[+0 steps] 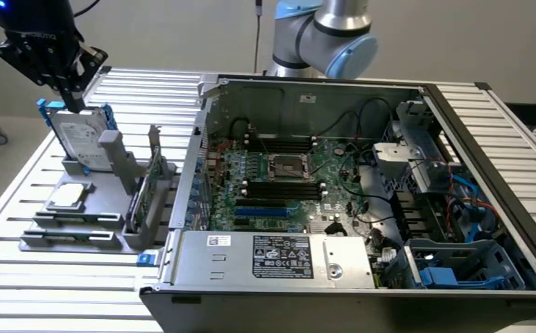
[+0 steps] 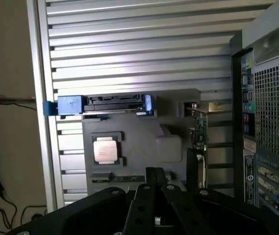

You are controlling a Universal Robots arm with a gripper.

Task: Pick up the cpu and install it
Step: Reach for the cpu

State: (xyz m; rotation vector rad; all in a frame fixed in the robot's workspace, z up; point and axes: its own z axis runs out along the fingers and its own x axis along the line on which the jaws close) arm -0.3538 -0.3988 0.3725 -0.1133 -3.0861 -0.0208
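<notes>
While the gripper (image 1: 71, 103) hangs shut and empty above the hard drive (image 1: 81, 142), the cpu (image 1: 68, 196) lies flat in its grey tray (image 1: 109, 202). It looks light, stiff and delicate, so I'd pinch it gently by opposite edges.

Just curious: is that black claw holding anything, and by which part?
Nothing. The black gripper is shut and empty; the small silvery square cpu lies on the grey tray.

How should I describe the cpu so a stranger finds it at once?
On the exterior view's left, beside the open computer case, a grey holder sits on the slatted table. The cpu lies flat on it near the upright hard drive: a small silvery square, far smaller than it.
</notes>
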